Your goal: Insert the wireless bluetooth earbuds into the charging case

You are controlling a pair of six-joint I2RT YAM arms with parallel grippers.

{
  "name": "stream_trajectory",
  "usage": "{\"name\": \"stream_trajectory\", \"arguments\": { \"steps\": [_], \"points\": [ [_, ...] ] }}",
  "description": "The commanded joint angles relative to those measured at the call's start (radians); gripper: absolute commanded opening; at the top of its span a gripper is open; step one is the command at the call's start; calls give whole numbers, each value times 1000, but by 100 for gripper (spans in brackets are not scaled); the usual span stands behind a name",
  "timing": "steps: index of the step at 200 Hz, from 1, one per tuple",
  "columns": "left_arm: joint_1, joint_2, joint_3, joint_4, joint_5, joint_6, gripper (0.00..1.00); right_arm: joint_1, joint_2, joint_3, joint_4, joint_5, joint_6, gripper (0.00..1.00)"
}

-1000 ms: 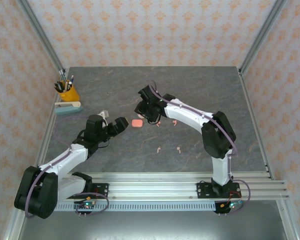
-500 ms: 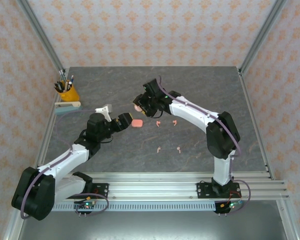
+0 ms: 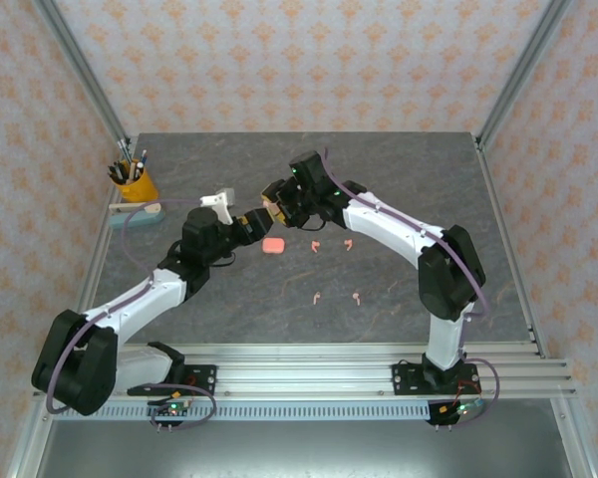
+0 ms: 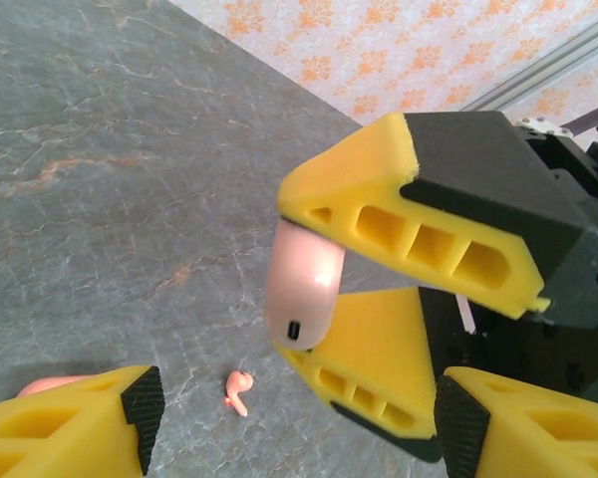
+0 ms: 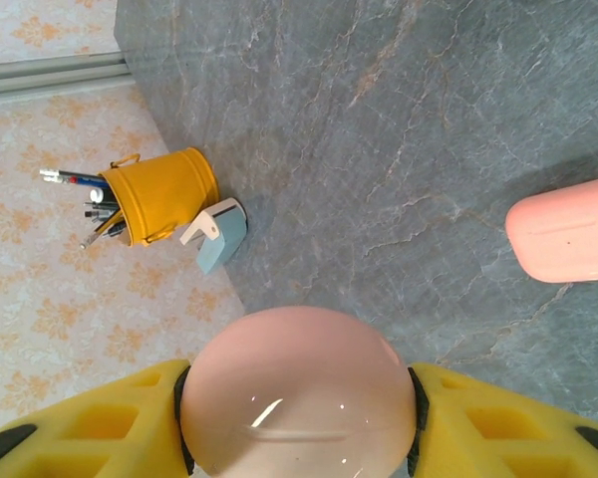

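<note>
Half the case (image 4: 303, 284) between right fingers (image 4: 379, 217)

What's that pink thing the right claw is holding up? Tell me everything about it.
It is a case: a smooth, glossy, pale-pink, plastic-looking pebble, lid seam shut, with a small dark slot at one end. The right gripper pinches it between yellow fingers, held clear of the table.

Top view: high above near edge, looking down over whole worktop (image 3: 279, 319). Left wrist view: close, low, facing across worktop toward wall (image 4: 379, 50). Right wrist view: close, looking down toward left edge (wrist views share raised pink case (image 4: 304, 284)).
</note>
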Motion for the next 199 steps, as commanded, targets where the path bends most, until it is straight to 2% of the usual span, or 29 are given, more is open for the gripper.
{"name": "stream_trajectory", "arguments": {
  "steps": [1, 116, 199],
  "points": [
    [-13, 22, 42, 57, -4, 21, 72, -4, -44, -16, 52, -22, 40, 51],
    [-28, 90, 95, 73, -8, 30, 58, -4, -67, -59, 124, -51, 89, 51],
    [-28, 112, 116, 79, -18, 33, 52, -4, -79, -82, 144, -60, 102, 51]
  ]
}}
